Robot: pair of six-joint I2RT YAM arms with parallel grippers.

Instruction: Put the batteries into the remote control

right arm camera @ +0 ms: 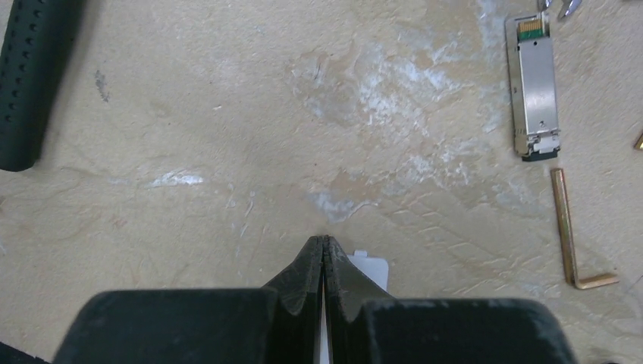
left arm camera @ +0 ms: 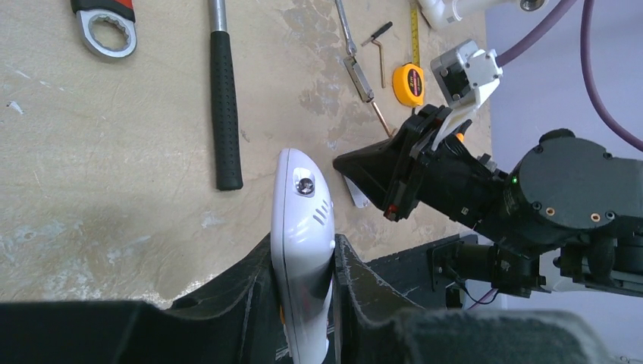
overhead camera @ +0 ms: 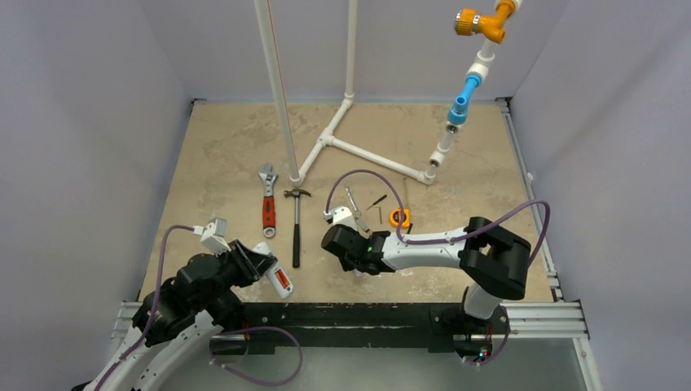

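Observation:
The white remote control (overhead camera: 269, 262) is clamped edge-on by my left gripper (overhead camera: 262, 265), low on the table's left side. An orange-red strip, the batteries (overhead camera: 282, 283), shows in its back. In the left wrist view the remote control (left arm camera: 302, 216) stands between the jaws of the left gripper (left arm camera: 303, 254), which is shut on it. My right gripper (overhead camera: 329, 242) hovers just right of it with its jaws pressed together. Its tips (right arm camera: 324, 241) point down at the table. A small flat white cover (right arm camera: 371, 267) lies just beside and under them; the same cover (left arm camera: 355, 194) also appears in the left wrist view.
A red-handled wrench (overhead camera: 267, 204) and a black-handled hammer (overhead camera: 297, 232) lie left of centre. A metal module (right arm camera: 534, 91), a brass hex key (right arm camera: 569, 235) and an orange tape measure (overhead camera: 399, 217) sit near the right gripper. A white pipe frame (overhead camera: 358, 151) stands behind.

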